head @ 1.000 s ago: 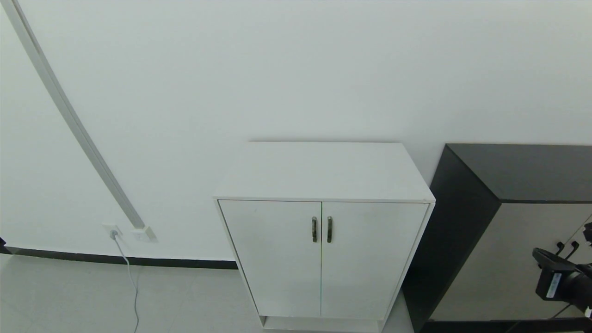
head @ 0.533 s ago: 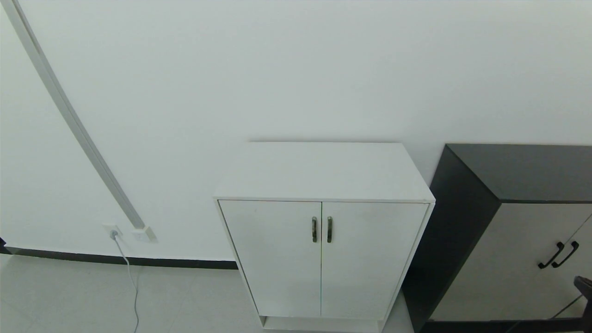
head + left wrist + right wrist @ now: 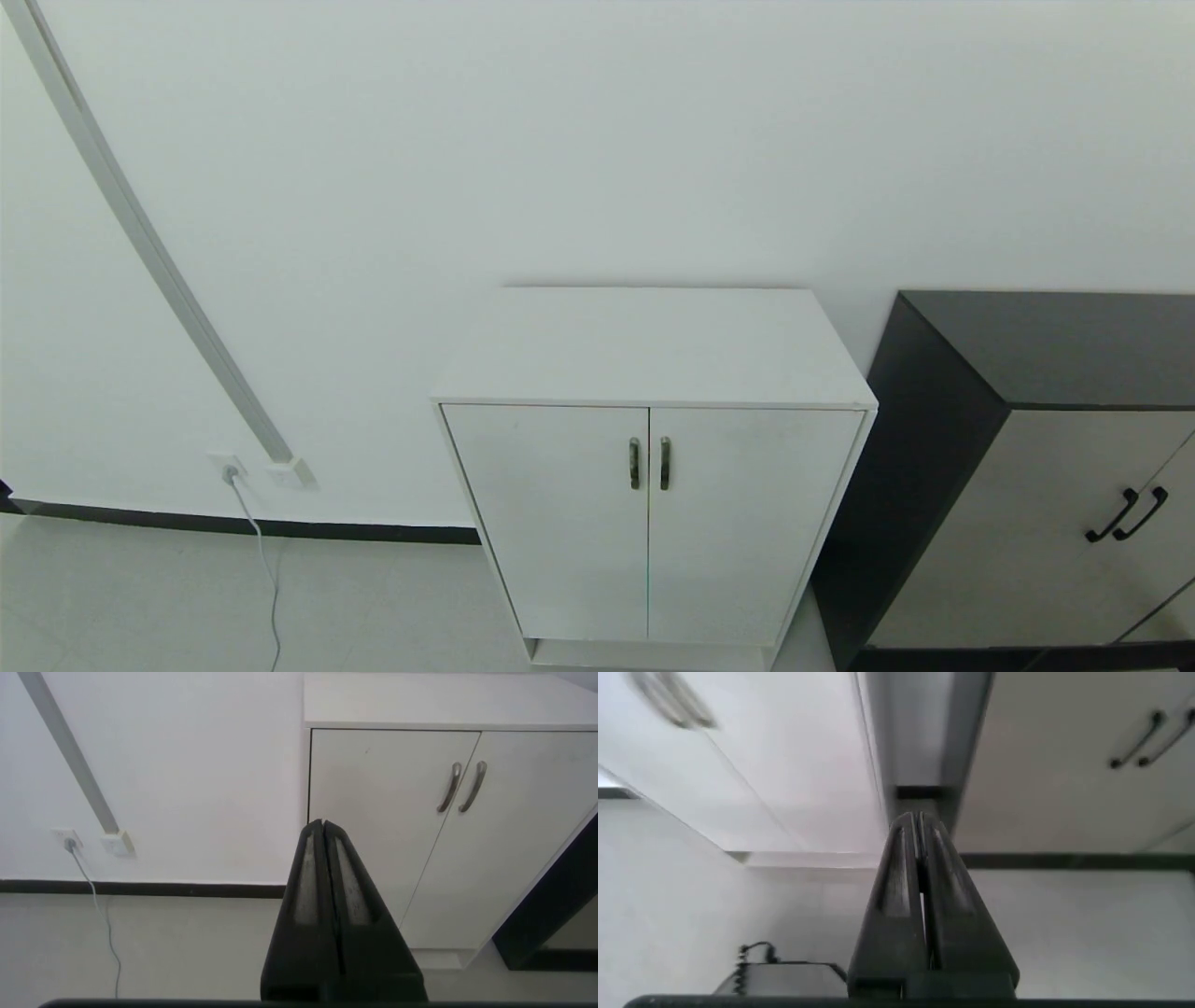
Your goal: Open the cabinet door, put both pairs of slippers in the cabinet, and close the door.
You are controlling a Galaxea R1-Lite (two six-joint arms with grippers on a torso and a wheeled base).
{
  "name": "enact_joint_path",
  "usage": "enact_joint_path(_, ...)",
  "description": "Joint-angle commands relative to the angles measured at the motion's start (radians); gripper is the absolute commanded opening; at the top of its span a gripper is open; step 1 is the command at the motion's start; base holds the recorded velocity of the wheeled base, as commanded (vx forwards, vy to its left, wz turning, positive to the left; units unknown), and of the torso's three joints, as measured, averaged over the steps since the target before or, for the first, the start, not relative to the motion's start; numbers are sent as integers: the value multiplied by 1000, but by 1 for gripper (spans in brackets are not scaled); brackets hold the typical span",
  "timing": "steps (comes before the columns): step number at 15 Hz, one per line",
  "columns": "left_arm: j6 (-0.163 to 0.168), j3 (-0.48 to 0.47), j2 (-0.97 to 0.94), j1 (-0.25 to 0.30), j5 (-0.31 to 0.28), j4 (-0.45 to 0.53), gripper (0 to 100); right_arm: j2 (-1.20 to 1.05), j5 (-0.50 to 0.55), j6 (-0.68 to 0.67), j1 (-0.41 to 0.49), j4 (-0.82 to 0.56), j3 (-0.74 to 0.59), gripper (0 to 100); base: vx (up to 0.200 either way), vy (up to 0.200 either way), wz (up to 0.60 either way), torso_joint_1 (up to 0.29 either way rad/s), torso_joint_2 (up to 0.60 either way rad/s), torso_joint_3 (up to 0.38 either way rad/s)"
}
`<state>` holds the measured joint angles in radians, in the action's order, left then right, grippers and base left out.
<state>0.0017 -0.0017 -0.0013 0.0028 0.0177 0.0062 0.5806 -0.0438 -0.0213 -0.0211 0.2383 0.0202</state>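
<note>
Standing against the wall [image 3: 597, 140], the cabinet [image 3: 653, 523] is shut; left gripper [image 3: 322, 833], right gripper [image 3: 921, 823] clenched.

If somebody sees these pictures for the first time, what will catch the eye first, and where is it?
The white cabinet stands in the middle of the head view, both doors closed, its two handles side by side at the centre. Close beside it on the right stands a dark cabinet. In the wrist views, the left hand and the right hand are shut and hold nothing.
</note>
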Motion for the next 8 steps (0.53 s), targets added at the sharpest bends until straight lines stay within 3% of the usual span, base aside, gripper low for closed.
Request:
enact_joint_path(1,0,0,1,0,1,0,0,-116,-37,1,-3,-51,0,0,0,0,0,0,0,0)
enact_joint_path(5,0,0,1,0,1,0,0,-200,-54,44,-17,-191,-19,0,0,0,0,0,0,0)
enact_joint_path(8,0,0,1,0,1,0,0,-222,-59,53,-20,-211,-13,0,0,0,0,0,0,0)
